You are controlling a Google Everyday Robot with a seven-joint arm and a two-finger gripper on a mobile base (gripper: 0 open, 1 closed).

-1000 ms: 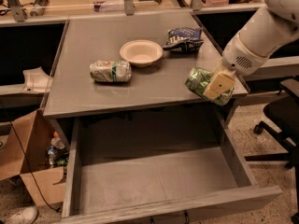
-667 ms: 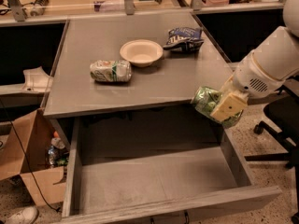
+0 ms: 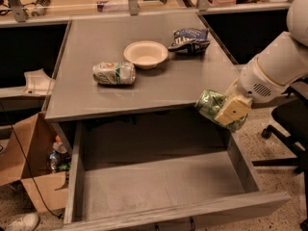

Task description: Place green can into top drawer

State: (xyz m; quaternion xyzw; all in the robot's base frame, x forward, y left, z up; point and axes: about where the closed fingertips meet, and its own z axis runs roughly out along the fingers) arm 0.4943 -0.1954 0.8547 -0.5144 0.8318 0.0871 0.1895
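My gripper is shut on the green can, a small can with dark green leafy print. It holds the can tilted in the air at the right, just off the tabletop's front right corner and above the right wall of the top drawer. The drawer is pulled wide open below the table; its flat grey bottom is bare. The cream fingers cover much of the can's right side.
On the grey tabletop lie a paler white-and-green can on its side, a cream bowl and a blue snack bag. A cardboard box stands at the left, an office chair at the right.
My gripper with the green can has moved forward and down off the tabletop's front edge, and now hangs over the open drawer's right side.
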